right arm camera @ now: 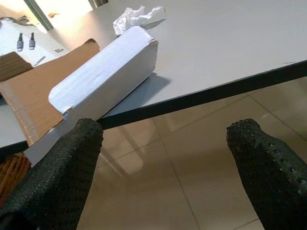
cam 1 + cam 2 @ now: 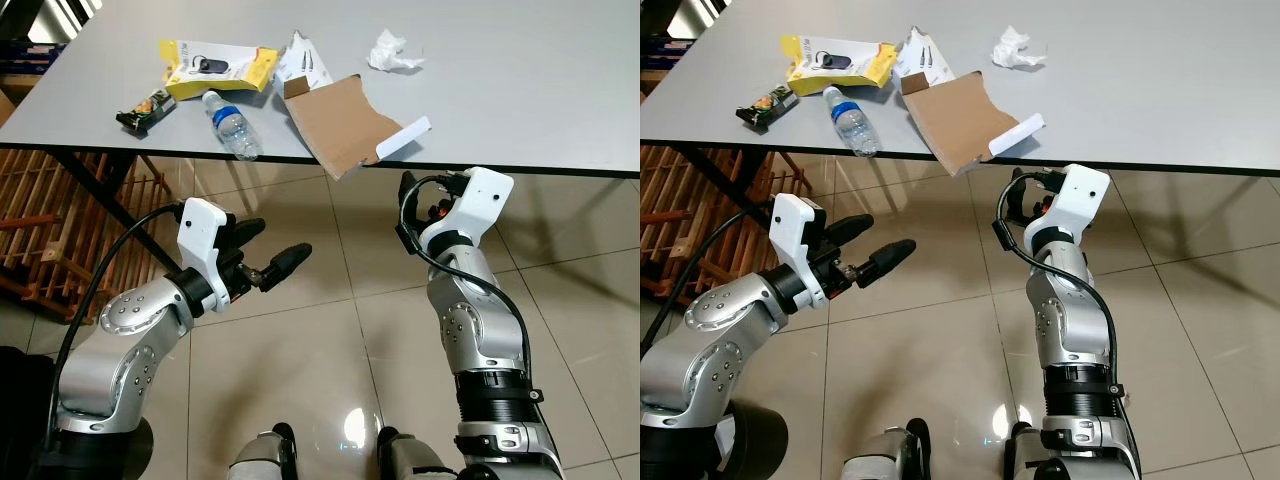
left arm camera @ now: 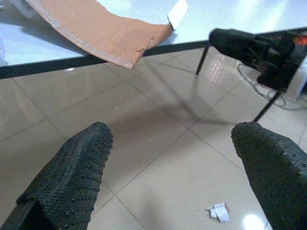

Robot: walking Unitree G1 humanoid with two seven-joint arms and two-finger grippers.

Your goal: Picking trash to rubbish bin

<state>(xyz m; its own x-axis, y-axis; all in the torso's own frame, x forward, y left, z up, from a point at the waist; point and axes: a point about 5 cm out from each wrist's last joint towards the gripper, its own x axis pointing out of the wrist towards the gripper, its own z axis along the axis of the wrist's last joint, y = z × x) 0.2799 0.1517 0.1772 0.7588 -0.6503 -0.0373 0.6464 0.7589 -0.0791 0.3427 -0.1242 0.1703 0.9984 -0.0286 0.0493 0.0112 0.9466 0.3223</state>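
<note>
Plastic bottle (image 2: 231, 124) on table (image 2: 520, 90)

Table (image 2: 540, 90): grey top, dark edge and legs, standing on a tiled floor (image 2: 330, 330).
Far left: snack wrapper (image 2: 146, 108), beside a yellow package (image 2: 218, 66).
Front left: 1 plastic bottle (image 2: 231, 124) lying on its side.
Centre: torn cardboard piece (image 2: 340, 122) overhanging the front edge, white flap (image 2: 403, 137) on it.
Behind it: white packet (image 2: 304, 62).
Farther back: crumpled white paper (image 2: 393, 52).
Floor: small white scrap (image 3: 218, 212).
</note>
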